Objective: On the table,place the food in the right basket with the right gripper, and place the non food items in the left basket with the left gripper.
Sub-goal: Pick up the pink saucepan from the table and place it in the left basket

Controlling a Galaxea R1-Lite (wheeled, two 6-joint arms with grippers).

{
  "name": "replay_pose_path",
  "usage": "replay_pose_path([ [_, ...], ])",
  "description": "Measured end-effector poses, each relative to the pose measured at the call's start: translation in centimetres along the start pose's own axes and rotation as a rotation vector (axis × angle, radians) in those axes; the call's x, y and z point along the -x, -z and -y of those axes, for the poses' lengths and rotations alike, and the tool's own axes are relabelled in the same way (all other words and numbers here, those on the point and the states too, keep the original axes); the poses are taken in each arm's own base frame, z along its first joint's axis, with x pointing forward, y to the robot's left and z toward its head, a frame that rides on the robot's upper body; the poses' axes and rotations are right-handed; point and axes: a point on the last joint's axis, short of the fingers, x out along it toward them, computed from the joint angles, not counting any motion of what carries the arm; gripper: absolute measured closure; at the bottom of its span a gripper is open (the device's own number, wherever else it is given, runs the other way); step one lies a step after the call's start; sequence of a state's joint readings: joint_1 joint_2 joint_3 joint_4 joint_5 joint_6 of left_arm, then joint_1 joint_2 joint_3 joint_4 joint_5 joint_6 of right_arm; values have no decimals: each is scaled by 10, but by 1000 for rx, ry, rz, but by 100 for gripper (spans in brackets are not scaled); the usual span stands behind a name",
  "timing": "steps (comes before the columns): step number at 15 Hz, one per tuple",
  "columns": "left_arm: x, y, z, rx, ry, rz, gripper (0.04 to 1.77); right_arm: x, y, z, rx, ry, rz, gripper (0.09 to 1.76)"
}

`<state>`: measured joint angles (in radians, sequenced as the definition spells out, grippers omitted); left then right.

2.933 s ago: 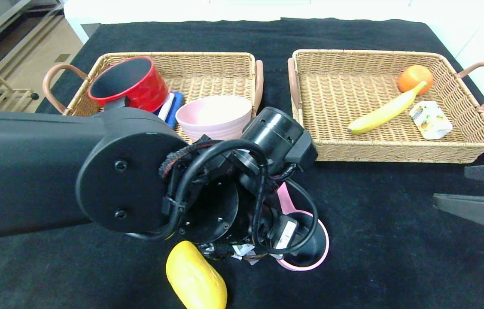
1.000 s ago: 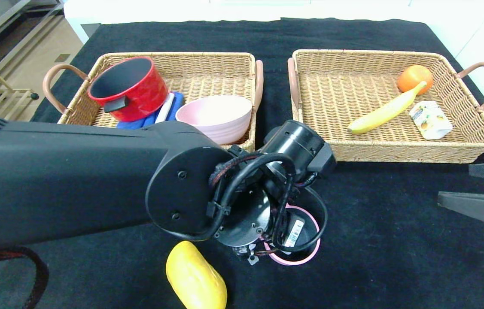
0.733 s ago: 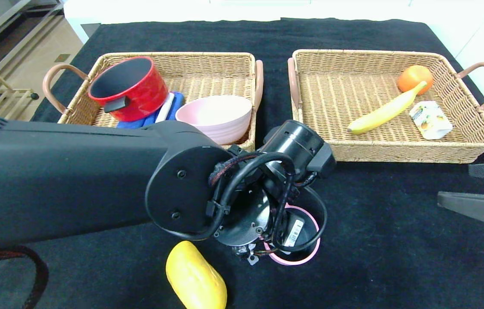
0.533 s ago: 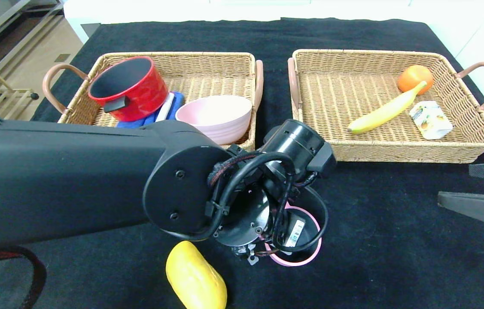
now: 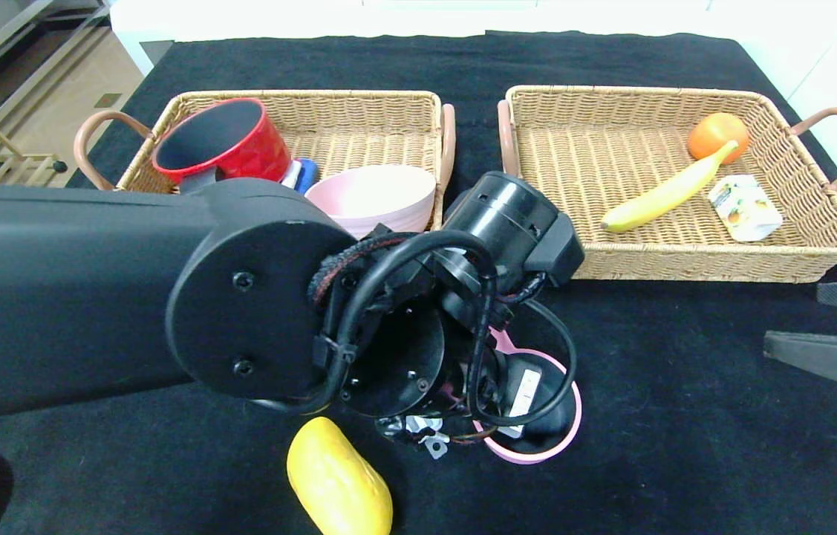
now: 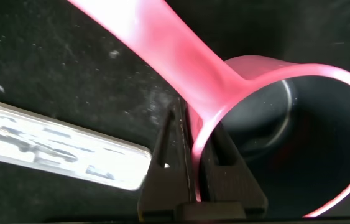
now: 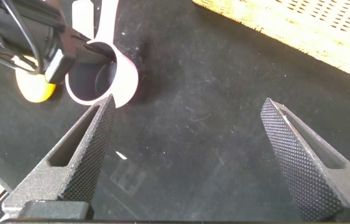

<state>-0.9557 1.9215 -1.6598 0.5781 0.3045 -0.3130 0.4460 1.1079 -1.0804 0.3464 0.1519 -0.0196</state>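
My left gripper [image 6: 196, 158] is shut on the rim of the small pink saucepan [image 6: 274, 81], right beside its handle, one finger inside and one outside. In the head view the pan [image 5: 537, 449] shows under my left wrist, which hides the fingers. A slim white case [image 6: 56, 149] lies on the table [image 5: 685, 416] beside the pan. The yellow mango-like fruit [image 5: 340, 483] lies near the front edge. My right gripper [image 7: 190, 143] hangs open over bare cloth at the right, holding nothing.
The left basket [image 5: 359, 95] holds a red pot [image 5: 229, 137], a pink bowl [image 5: 373, 197] and a blue item. In the right basket [image 5: 633, 91] lie an orange [image 5: 717, 134], a banana [image 5: 663, 195] and a drink carton [image 5: 743, 208].
My left arm has shifted a little, and its gripper is shut on the saucepan's rim. The pan has shifted a little right and its handle shows again. The right arm has not moved.
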Motion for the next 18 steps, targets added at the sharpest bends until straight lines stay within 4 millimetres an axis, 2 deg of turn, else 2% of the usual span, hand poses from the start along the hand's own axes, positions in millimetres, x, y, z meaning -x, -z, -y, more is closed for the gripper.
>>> replay_pose_path([
  [3, 16, -4, -4, 29, 62, 20, 164, 2, -1, 0, 1, 0, 13, 14],
  [11, 69, -13, -26, 63, 86, 146, 164, 0, 0, 0, 2, 1, 14, 14],
  [18, 110, -38, -72, 114, 17, 310, 164, -2, 0, 1, -1, 7, 10, 14],
])
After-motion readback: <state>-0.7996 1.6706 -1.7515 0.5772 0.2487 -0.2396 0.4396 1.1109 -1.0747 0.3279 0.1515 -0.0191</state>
